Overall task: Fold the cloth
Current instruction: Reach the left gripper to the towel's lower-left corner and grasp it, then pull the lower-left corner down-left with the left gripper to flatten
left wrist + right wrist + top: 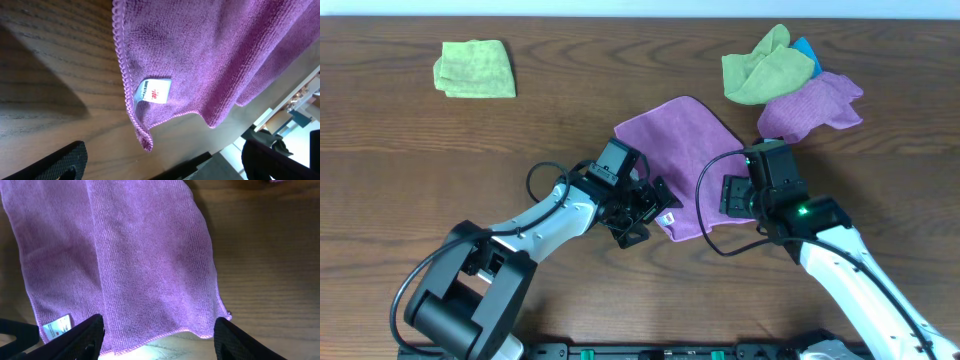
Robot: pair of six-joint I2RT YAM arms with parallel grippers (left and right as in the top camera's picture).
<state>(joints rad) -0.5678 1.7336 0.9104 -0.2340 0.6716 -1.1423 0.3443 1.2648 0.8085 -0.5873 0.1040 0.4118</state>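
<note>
The cloth (682, 150) is a lilac-purple towel lying flat on the wooden table, with a small white tag (669, 219) near its front corner. My left gripper (642, 212) is open, just left of that tagged corner; the left wrist view shows the tag (154, 91) and the corner tip (145, 143) between my spread fingers (165, 165). My right gripper (732, 196) is open at the cloth's right front edge. In the right wrist view, the cloth's near edge (165, 280) lies between my two fingers (159, 345).
A second purple cloth (812, 106) lies at the back right beside a green cloth (762, 70) over a blue one (805, 50). Another green cloth (474, 69) lies at the back left. Bare wood table (400, 170) surrounds them.
</note>
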